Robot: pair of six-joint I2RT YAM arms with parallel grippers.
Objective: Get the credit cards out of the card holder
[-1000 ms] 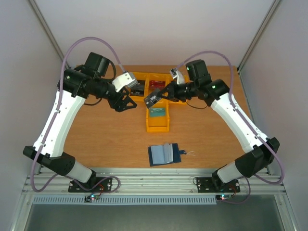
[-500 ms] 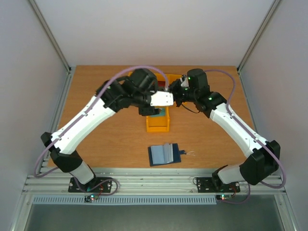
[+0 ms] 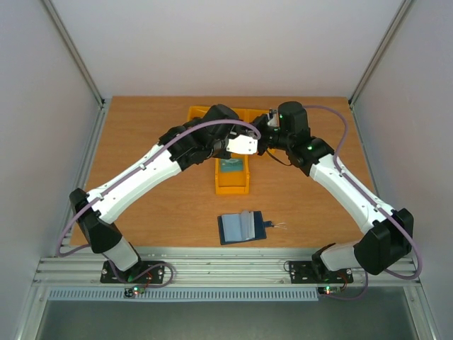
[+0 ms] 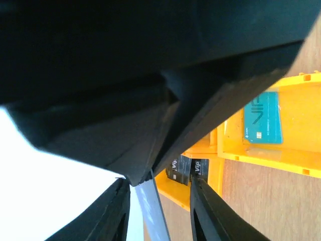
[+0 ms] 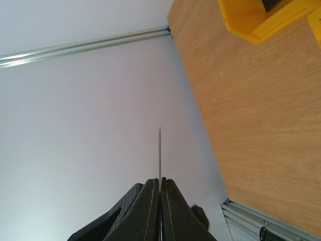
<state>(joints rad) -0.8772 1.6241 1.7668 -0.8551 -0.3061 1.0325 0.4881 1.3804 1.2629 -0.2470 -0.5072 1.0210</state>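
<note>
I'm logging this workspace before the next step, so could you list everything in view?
table: one, brown wood, under everything.
yellow bins: several, yellow, mid-table to the back; the arms hide the exact count.
teal card: one, teal, flat in the nearest bin.
dark cards: seemingly two, black, in a neighbouring bin.
card holder: one, navy outside, pale blue-grey inside, open near the front edge.
held card: one, seen edge-on, colour unclear, above the bins.
right gripper: one, black, shut on the held card.
left gripper: one, black, jaws apart with a thin card between them.
</note>
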